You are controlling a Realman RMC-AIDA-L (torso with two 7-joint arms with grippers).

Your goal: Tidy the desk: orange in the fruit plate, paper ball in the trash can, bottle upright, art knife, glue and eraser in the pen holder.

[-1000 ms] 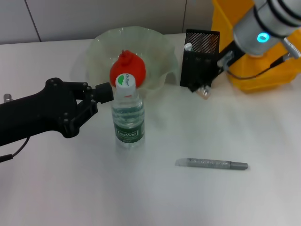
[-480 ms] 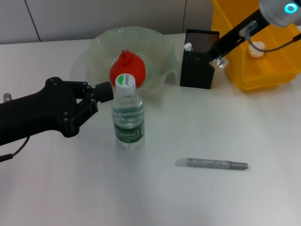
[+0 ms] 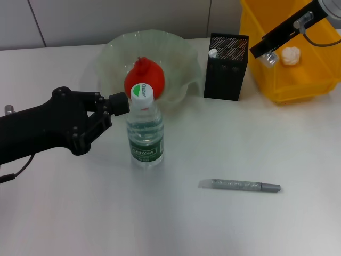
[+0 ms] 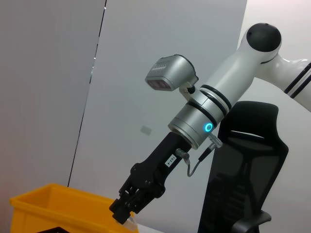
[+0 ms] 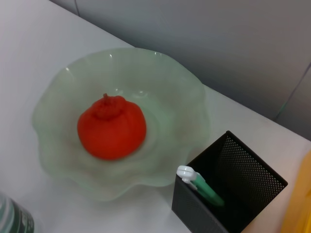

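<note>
- The bottle (image 3: 144,130) stood upright on the desk (image 3: 224,154), just in front of the plate (image 3: 181,58).
- The left gripper (image 3: 118,104) sat level with the bottle's white cap (image 3: 142,92), its tip right beside it — whether it touched the cap, or how its fingers stood, could not be told.
- The orange (image 3: 144,77) lay inside the plate.
- The paper ball (image 3: 290,55) lay inside the yellow can (image 3: 277,80).
- The right gripper (image 3: 268,55) hung over the can's left wall, close to the ball; its finger spread could not be made out.
- The black holder (image 3: 226,66) stood between plate and can, a green-and-white stick (image 5: 199,185) poking up inside it.
- A grey knife (image 3: 240,185) lay flat on the desk, well apart from the holder — nearer the front edge.
</note>
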